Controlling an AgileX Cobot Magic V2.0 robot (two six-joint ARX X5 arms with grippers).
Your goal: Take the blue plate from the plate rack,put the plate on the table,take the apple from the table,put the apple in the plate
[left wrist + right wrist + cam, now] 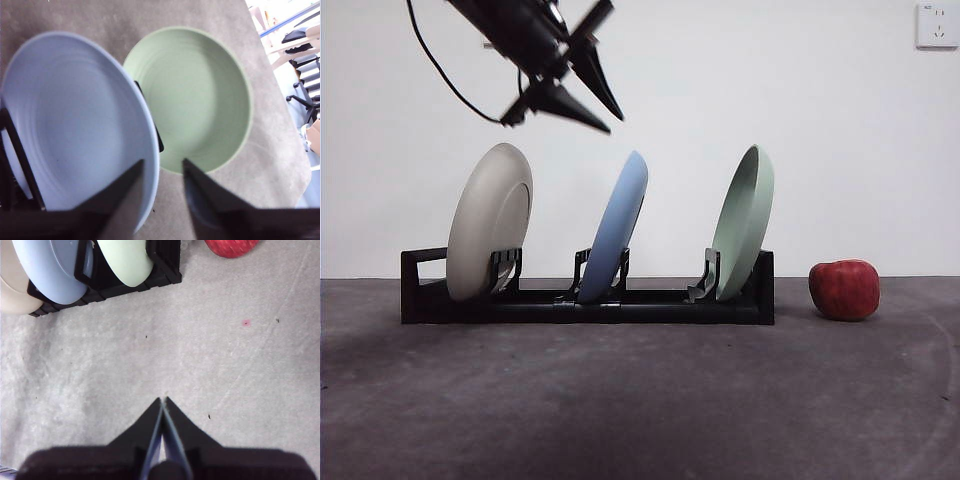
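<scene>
Two jaws of the left gripper (610, 115) stand parted and empty, up above the plate rack (420, 300), and the blue plate (617, 228) is right below them and a touch ahead, on edge in the middle slot. Its rim runs crosswise to the rack, so I'd judge the jaws must straddle that top edge coming in on a slant, down and to the right. Right gripper (163, 405) waits pinched closed on nothing, the apple (844, 289) well ahead of it.
</scene>
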